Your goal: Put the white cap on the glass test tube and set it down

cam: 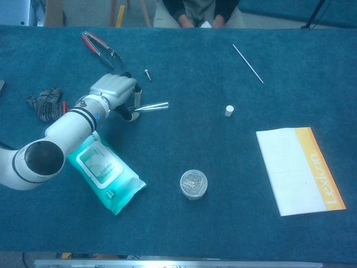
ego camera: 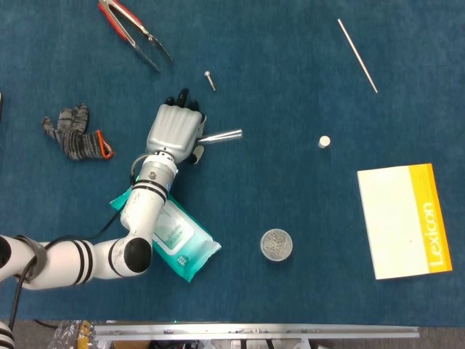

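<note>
On the blue mat, left of centre, the glass test tube (ego camera: 221, 135) is held at one end by the left hand (ego camera: 174, 129), fingers curled around that end; the rest of the tube projects to the right. Whether the far end is lifted off the mat cannot be told. The white cap (ego camera: 324, 142) stands well apart to the right, untouched. The right hand is not seen in either view.

The tube is judged light, rigid, smooth and breakable, so a gentle grip is advised. The cap is small and light, best pinched by its sides.
</note>
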Robot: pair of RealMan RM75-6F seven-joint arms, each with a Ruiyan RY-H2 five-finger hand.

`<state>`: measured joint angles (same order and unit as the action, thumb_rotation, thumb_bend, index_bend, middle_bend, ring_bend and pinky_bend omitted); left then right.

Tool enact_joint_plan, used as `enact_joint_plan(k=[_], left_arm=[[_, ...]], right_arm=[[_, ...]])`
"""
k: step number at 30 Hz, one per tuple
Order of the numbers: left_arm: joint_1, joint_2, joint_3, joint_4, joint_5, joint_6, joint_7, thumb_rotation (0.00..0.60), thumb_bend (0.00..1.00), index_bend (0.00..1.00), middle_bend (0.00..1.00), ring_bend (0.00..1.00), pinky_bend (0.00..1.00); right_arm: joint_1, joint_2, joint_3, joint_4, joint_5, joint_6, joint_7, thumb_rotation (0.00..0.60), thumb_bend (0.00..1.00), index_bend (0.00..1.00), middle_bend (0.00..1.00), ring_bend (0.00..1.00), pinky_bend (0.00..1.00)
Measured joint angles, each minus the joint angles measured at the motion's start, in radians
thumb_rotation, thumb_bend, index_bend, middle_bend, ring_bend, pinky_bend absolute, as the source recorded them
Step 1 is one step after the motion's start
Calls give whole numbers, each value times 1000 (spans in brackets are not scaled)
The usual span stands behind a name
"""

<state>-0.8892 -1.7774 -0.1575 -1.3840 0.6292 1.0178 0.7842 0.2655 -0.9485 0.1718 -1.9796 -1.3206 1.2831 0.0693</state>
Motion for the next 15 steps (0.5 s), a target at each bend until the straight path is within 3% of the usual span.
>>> enact_joint_plan(k=[15], left_arm=[[17, 40, 27, -13, 83, -21, -52, 595, 328, 561, 276, 46, 167]], right_arm=[[-5, 1, -3, -20, -1, 12, -19, 600, 303, 263, 177, 23, 174]])
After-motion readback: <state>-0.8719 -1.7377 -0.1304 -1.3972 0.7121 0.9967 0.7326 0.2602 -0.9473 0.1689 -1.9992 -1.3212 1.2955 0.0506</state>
